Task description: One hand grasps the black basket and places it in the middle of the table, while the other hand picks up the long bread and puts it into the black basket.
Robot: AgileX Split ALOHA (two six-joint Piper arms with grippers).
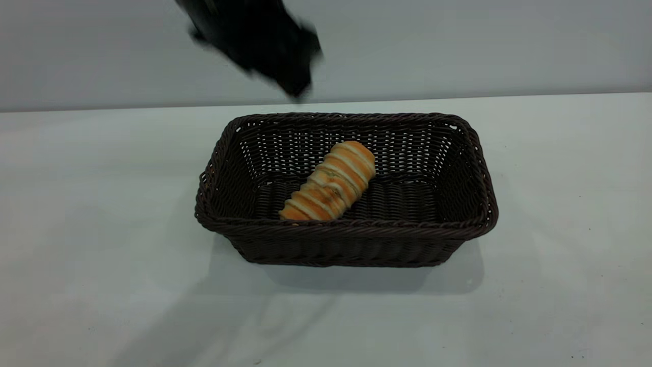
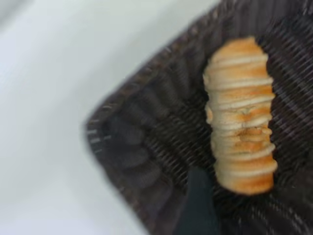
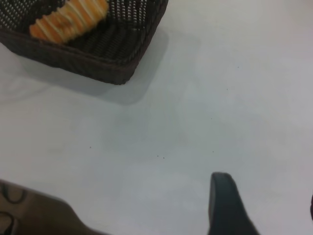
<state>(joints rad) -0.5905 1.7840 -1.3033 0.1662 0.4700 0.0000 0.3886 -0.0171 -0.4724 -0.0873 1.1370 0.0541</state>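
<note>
The long bread [image 1: 330, 182] lies diagonally inside the black basket [image 1: 461, 232], below the blurred left claw [image 1: 293, 84], which is open.

Black basket [image 1: 473, 153]: dark brown-black wicker, openwork weave on sides, braided rim. Long bread [image 1: 330, 183]: golden-orange with pale cream crosswise stripes. Worktop [image 1: 91, 214]: plain white, few tiny dark specks. Left end effector [image 1: 298, 86]: black.

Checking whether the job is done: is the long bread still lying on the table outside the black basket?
No, the long bread lies inside the black basket on its woven floor.
</note>
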